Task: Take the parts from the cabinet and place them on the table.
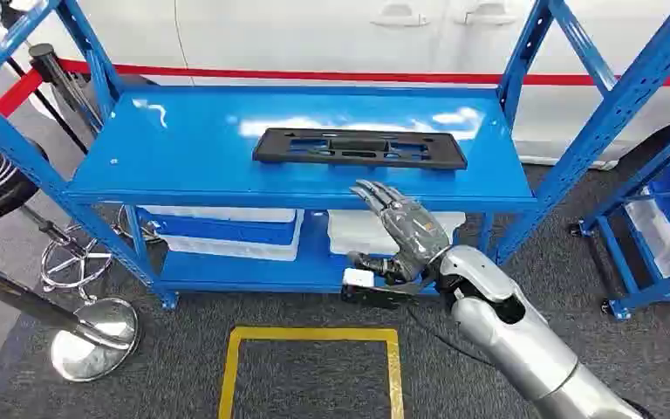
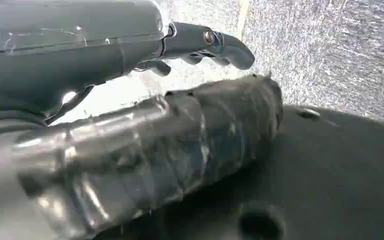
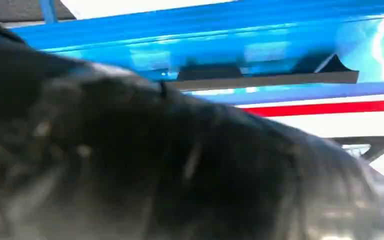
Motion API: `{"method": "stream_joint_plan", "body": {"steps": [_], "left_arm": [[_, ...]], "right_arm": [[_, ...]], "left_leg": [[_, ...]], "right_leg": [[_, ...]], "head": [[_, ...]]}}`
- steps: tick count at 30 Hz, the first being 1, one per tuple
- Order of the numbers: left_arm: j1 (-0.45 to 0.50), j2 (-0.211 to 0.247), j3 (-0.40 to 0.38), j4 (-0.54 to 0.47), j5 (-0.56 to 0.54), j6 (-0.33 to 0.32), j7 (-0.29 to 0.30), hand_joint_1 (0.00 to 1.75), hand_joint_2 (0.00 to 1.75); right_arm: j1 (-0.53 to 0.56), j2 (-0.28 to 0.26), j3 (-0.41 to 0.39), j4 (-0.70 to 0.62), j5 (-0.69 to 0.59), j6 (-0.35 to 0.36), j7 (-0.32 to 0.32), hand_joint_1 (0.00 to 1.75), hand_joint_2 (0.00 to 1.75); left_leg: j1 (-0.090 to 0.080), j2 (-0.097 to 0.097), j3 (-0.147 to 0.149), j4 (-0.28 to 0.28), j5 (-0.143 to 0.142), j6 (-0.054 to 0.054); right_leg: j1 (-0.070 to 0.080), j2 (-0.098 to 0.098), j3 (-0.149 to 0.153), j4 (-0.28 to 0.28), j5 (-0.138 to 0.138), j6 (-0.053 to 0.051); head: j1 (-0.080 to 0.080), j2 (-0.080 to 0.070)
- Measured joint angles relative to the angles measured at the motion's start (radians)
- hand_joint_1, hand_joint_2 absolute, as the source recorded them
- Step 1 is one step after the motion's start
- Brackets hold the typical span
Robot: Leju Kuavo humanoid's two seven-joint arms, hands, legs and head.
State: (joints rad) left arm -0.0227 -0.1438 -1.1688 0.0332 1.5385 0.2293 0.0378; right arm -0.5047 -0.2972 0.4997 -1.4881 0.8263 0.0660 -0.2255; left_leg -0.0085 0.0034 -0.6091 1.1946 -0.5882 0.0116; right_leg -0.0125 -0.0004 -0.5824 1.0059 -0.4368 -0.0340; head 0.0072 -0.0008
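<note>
Where grey carpet (image 1: pixel 314 384) spreads, blue cabinet (image 1: pixel 183 148) stands.

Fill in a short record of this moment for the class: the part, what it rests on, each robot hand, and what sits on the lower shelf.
part: flat black plastic part, lying flat, untouched
support: top shelf of the blue rack
right hand: open, fingers spread, raised in front of the shelf edge, below the part, holding nothing
left hand: holding nothing, fingers extended, over grey floor
lower shelf: white bins
task state: part not yet picked up
</note>
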Motion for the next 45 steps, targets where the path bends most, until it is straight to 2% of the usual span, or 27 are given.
{"method": "stream_joint_plan", "body": {"steps": [1, 2, 3, 4, 6, 8, 9, 13, 16, 17, 18, 19, 21, 22, 23, 24, 26, 28, 29, 31, 33, 35, 37, 39, 43, 44, 45], "left_arm": [[0.0, 0.001, 0.0, 0.0, 0.0, 0.0, 0.0, 0.0, 0.0], [0.0, 0.001, 0.0, 0.0, 0.0, 0.0, 0.0, 0.0, 0.0], [0.001, 0.002, 0.0, 0.0, 0.0, 0.0, 0.0, 0.0, 0.0], [0.001, 0.004, 0.0, 0.0, 0.0, 0.0, 0.001, 0.0, 0.0], [0.002, 0.005, 0.0, 0.0, 0.0, -0.001, 0.002, 0.0, 0.0], [0.003, 0.005, 0.0, 0.0, 0.0, -0.006, 0.004, 0.0, 0.0], [0.005, 0.005, 0.0, 0.0, 0.0, -0.009, 0.009, 0.0, 0.0], [0.005, 0.01, 0.0, 0.0, -0.001, 0.018, 0.036, 0.0, 0.0], [0.005, 0.021, 0.0, 0.0, -0.001, 0.016, 0.054, 0.0, 0.0], [0.004, 0.025, -0.001, 0.0, -0.001, 0.01, 0.06, 0.0, 0.0], [0.004, 0.028, -0.003, 0.0, -0.001, 0.005, 0.066, 0.0, 0.0], [0.004, 0.031, -0.006, 0.0, -0.001, 0.002, 0.071, 0.0, 0.0], [0.002, 0.037, -0.016, 0.0, -0.003, -0.005, 0.081, 0.0, 0.0], [0.001, 0.039, -0.021, 0.0, -0.003, -0.008, 0.085, 0.0, 0.0], [0.0, 0.04, -0.024, 0.0, -0.003, -0.011, 0.087, 0.0, 0.0], [-0.002, 0.048, -0.027, 0.0, -0.004, -0.013, 0.09, 0.0, 0.0], [0.001, 0.051, -0.039, -0.001, -0.004, -0.016, 0.091, 0.0, 0.0], [0.0, 0.066, -0.047, -0.001, -0.002, -0.001, 0.106, 0.0, 0.0], [0.0, 0.074, -0.053, -0.002, -0.002, 0.016, 0.122, 0.0, 0.0], [0.002, 0.098, -0.059, -0.002, 0.0, 0.052, 0.156, 0.0, 0.0], [0.009, 0.126, -0.063, -0.002, 0.001, 0.088, 0.177, 0.0, 0.0], [0.019, 0.154, -0.068, -0.002, 0.001, 0.113, 0.18, 0.0, 0.0], [0.024, 0.18, -0.071, -0.002, 0.001, 0.141, 0.172, 0.0, 0.0], [0.021, 0.2, -0.075, -0.002, 0.001, 0.158, 0.16, 0.0, 0.0], [0.023, 0.223, -0.081, -0.002, 0.001, 0.166, 0.157, 0.0, 0.0], [0.023, 0.225, -0.082, -0.002, 0.001, 0.166, 0.156, 0.0, 0.0], [0.022, 0.227, -0.082, -0.002, 0.001, 0.164, 0.152, 0.0, 0.0]], "right_arm": [[0.004, 0.0, 0.0, 0.0, 0.0, 0.0, 0.0, 0.0, 0.0], [0.006, 0.0, 0.0, 0.0, 0.0, 0.0, 0.0, 0.0, 0.0], [0.007, 0.0, 0.0, 0.0, 0.0, 0.0, 0.0, 0.0, 0.0], [0.008, 0.0, 0.0, 0.0, 0.0, 0.0, 0.0, 0.0, 0.0], [0.007, 0.0, 0.0, 0.0, 0.0, 0.0, 0.0, 0.0, 0.0], [0.006, -0.001, 0.0, 0.0, 0.0, -0.002, 0.0, 0.0, 0.0], [0.007, -0.006, -0.001, -0.001, -0.001, -0.005, 0.0, 0.0, 1.75], [0.01, -0.024, -0.009, -0.008, -0.018, -0.018, -0.008, 0.0, 1.75], [0.015, -0.034, -0.018, -0.008, -0.023, -0.023, -0.011, 0.0, 1.75], [0.02, -0.035, -0.018, -0.008, -0.023, -0.023, -0.012, 0.0, 0.0], [0.025, -0.035, -0.018, -0.008, -0.024, -0.023, -0.012, 0.0, 0.0], [0.026, -0.036, -0.018, -0.008, -0.023, -0.023, -0.012, 0.0, 0.0], [0.025, -0.038, -0.019, -0.008, -0.024, -0.024, -0.012, 0.0, 0.0], [0.024, -0.04, -0.02, -0.008, -0.024, -0.024, -0.012, 0.0, 0.0], [0.024, -0.041, -0.02, -0.007, -0.024, -0.023, -0.012, 0.0, 0.0], [0.021, -0.042, -0.02, -0.008, -0.024, -0.024, -0.013, 0.0, 0.0], [0.021, -0.043, -0.022, -0.008, -0.024, -0.025, -0.013, 0.0, 0.0], [0.022, -0.048, -0.023, -0.01, -0.024, -0.026, -0.014, 0.0, 0.0], [0.021, -0.049, -0.023, -0.01, -0.024, -0.027, -0.016, 0.0, 0.0], [0.022, -0.058, -0.024, -0.01, -0.024, -0.03, -0.016, 0.0, 0.0], [0.032, -0.068, -0.027, -0.009, -0.025, -0.032, -0.02, 0.0, 0.0], [0.039, -0.076, -0.032, -0.01, -0.027, -0.033, -0.024, 0.0, 0.0], [0.042, -0.084, -0.039, -0.01, -0.027, -0.033, -0.025, 0.0, 0.0], [0.047, -0.095, -0.05, -0.012, -0.027, -0.036, -0.025, 0.0, 0.0], [0.057, -0.109, -0.063, -0.024, -0.031, -0.039, -0.026, 0.0, 0.0], [0.057, -0.113, -0.068, -0.027, -0.032, -0.04, -0.026, 0.0, 1.75], [0.057, -0.115, -0.072, -0.027, -0.033, -0.04, -0.026, 0.0, 1.75]], "left_leg": [[0.004, 0.0, -0.057, 0.085, -0.022, -0.007], [0.007, 0.001, -0.084, 0.117, -0.02, -0.01], [0.01, 0.001, -0.096, 0.113, 0.006, -0.013], [0.013, 0.001, -0.087, 0.067, 0.052, -0.016], [0.019, 0.002, -0.022, -0.109, 0.171, -0.02], [0.013, -0.001, 0.01, -0.173, 0.152, -0.011], [0.011, -0.001, 0.005, -0.165, 0.149, 0.002], [0.015, -0.004, 0.021, -0.179, 0.144, 0.03], [0.012, -0.004, 0.034, -0.181, 0.131, 0.044], [0.01, -0.004, 0.039, -0.18, 0.125, 0.045], [0.007, -0.005, 0.047, -0.18, 0.12, 0.045], [0.005, -0.006, 0.057, -0.18, 0.113, 0.045], [0.0, -0.008, 0.084, -0.181, 0.096, 0.044], [-0.001, -0.008, 0.097, -0.183, 0.087, 0.043], [0.001, -0.008, 0.092, -0.191, 0.084, 0.041], [-0.004, -0.01, 0.095, -0.186, 0.08, 0.033], [0.003, -0.005, 0.093, -0.192, 0.079, 0.023], [0.001, -0.001, 0.097, -0.184, 0.066, 0.011], [0.001, -0.002, 0.076, -0.137, 0.045, 0.004], [0.01, -0.003, -0.017, 0.02, -0.01, -0.006], [0.016, -0.002, -0.091, 0.116, -0.014, -0.014], [0.022, -0.002, -0.08, 0.04, 0.073, -0.018], [0.023, -0.001, -0.019, -0.13, 0.183, -0.016], [0.018, -0.004, 0.004, -0.168, 0.153, -0.006], [0.022, -0.006, 0.019, -0.179, 0.148, 0.018], [0.021, -0.005, 0.025, -0.182, 0.144, 0.024], [0.021, -0.005, 0.028, -0.182, 0.142, 0.028]], "right_leg": [[0.0, 0.0, 0.006, 0.001, -0.006, 0.001], [0.0, 0.0, 0.01, 0.001, -0.011, 0.002], [-0.001, 0.001, 0.017, 0.002, -0.017, 0.005], [-0.003, 0.002, 0.026, 0.003, -0.024, 0.008], [-0.008, 0.004, 0.045, 0.011, -0.043, 0.019], [-0.002, 0.008, 0.038, 0.022, -0.058, 0.035], [-0.001, 0.006, 0.037, 0.018, -0.057, 0.038], [-0.007, 0.004, 0.043, 0.036, -0.081, 0.061], [-0.007, 0.004, -0.09, 0.262, -0.165, 0.067], [-0.007, 0.004, -0.13, 0.317, -0.172, 0.067], [-0.006, 0.004, -0.151, 0.328, -0.151, 0.064], [-0.005, 0.004, -0.148, 0.295, -0.108, 0.06], [0.003, 0.004, -0.09, 0.128, 0.012, 0.041], [0.01, 0.004, -0.061, 0.056, 0.039, 0.028], [0.012, 0.001, -0.059, 0.061, 0.027, 0.019], [0.019, 0.002, -0.04, 0.028, 0.022, 0.017], [0.023, 0.004, -0.042, 0.026, 0.012, 0.014], [0.007, 0.001, -0.02, 0.003, 0.013, 0.012], [0.004, 0.001, -0.01, -0.002, 0.008, 0.004], [0.004, -0.003, 0.0, -0.002, -0.003, 0.0], [0.004, -0.002, 0.015, -0.001, -0.016, 0.001], [0.001, 0.002, 0.034, 0.002, -0.032, 0.006], [-0.001, 0.003, 0.054, 0.009, -0.052, 0.015], [0.006, 0.003, 0.048, 0.017, -0.066, 0.03], [0.002, 0.0, 0.062, 0.015, -0.081, 0.05], [0.0, 0.0, 0.047, 0.052, -0.098, 0.054], [0.0, 0.0, 0.011, 0.117, -0.127, 0.057]], "head": [[0.0, 0.0], [0.0, 0.0], [0.0, 0.0], [0.0, 0.0], [0.0, 0.0], [0.0, 0.0], [0.002, 0.0], [0.002, 0.0], [0.002, 0.0], [0.002, 0.0], [0.002, 0.0], [0.002, 0.0], [0.002, 0.0], [0.002, 0.0], [0.0, 0.0], [0.003, 0.0], [0.004, 0.0], [0.003, 0.0], [0.0, 0.0], [-0.001, 0.0], [-0.001, 0.0], [-0.001, 0.0], [-0.001, 0.0], [0.0, 0.0], [0.0, 0.0], [0.0, 0.0], [0.0, 0.0]]}}
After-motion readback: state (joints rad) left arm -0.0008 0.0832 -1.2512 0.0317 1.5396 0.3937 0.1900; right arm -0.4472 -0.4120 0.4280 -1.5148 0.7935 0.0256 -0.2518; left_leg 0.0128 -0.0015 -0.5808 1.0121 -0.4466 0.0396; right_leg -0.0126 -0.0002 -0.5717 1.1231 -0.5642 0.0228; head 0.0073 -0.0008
